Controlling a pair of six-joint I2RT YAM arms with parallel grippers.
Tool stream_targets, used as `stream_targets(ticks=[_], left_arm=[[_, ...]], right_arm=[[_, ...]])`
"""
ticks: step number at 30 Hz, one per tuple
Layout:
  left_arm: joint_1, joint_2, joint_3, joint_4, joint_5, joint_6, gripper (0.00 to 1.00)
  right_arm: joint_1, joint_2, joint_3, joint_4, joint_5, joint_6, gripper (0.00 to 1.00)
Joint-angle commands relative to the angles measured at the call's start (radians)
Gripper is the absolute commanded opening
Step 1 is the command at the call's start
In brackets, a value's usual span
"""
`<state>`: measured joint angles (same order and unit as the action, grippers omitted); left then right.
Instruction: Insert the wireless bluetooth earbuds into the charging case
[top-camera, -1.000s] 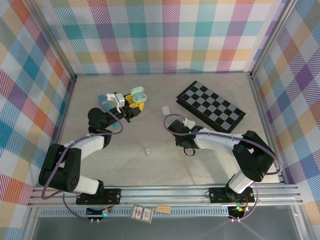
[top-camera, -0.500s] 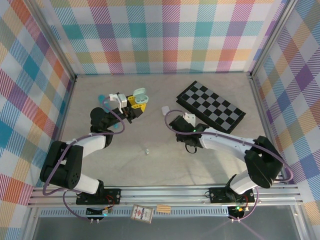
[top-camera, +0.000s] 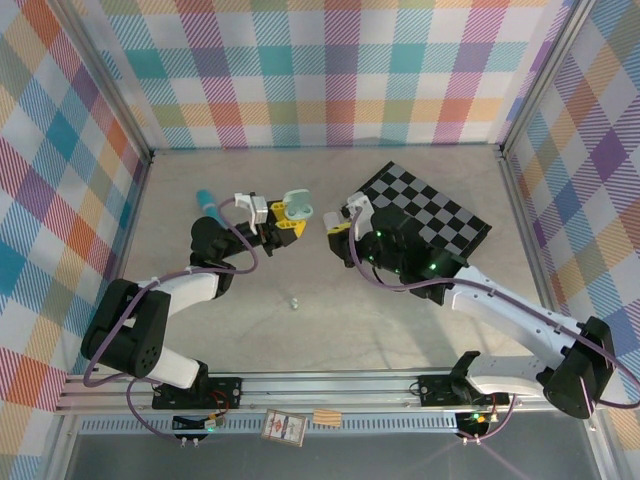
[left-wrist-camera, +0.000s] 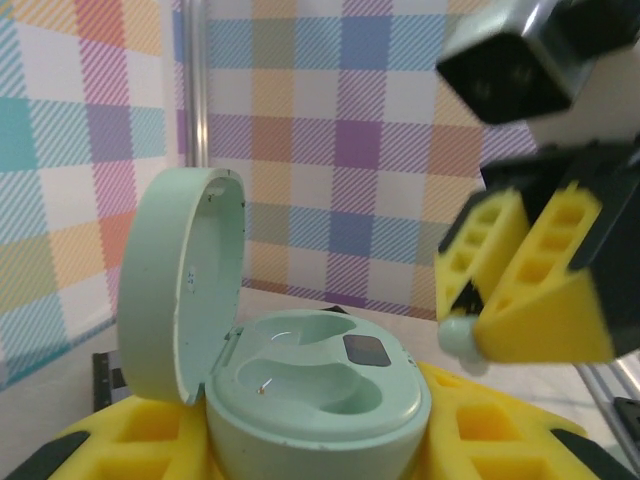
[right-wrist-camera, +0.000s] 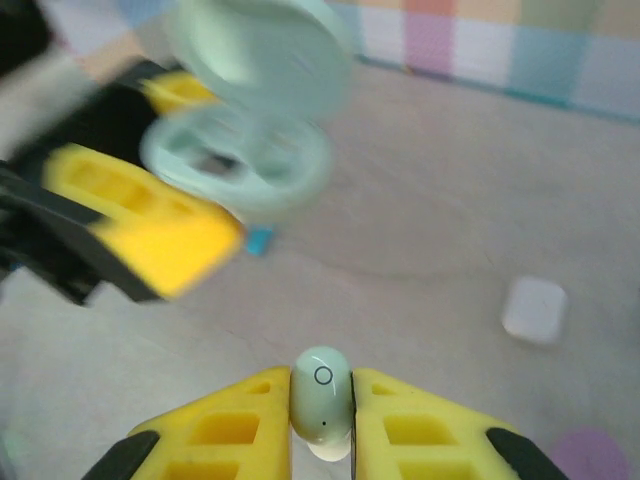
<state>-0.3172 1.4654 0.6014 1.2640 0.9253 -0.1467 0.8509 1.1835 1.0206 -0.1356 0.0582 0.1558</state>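
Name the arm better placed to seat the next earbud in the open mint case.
Right. The right claw pinches a mint earbud close to the open case; the left claw is occupied clamping that case.
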Motion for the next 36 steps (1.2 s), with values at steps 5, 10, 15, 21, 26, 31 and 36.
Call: stream_targets(ticks=[5, 10, 15, 21, 26, 31, 36], left_arm=[[-0.023, -0.01, 0.044, 0.061, 0.118, -0.057, 0.34], [-0.037, -0.013, 0.057, 0.063, 0.164, -0.09, 0.34], [-0.04, -0.026, 0.057, 0.063, 0.176, -0.099, 0.34], [-0.04, -0.037, 0.058, 0.064, 0.178, -0.101, 0.34], [-0.04, -0.037, 0.063, 0.064, 0.175, -0.103, 0.34], [-0.041, -0.045, 0.069, 0.064, 0.17, -0.109, 0.34], [-0.04, -0.048, 0.072, 0.064, 0.169, -0.112, 0.34]], right_arm=[[-0.015, 0.035, 0.108, 0.047, -0.22, -0.195, 0.19], [-0.026, 0.071, 0.149, 0.049, -0.261, -0.224, 0.19], [-0.044, 0.091, 0.158, 0.066, -0.255, -0.225, 0.19], [-0.066, 0.094, 0.147, 0.068, -0.252, -0.21, 0.19], [-0.074, 0.096, 0.131, 0.075, -0.254, -0.198, 0.19], [-0.079, 0.109, 0.12, 0.079, -0.263, -0.189, 0.2], [-0.083, 0.125, 0.122, 0.083, -0.287, -0.174, 0.21]])
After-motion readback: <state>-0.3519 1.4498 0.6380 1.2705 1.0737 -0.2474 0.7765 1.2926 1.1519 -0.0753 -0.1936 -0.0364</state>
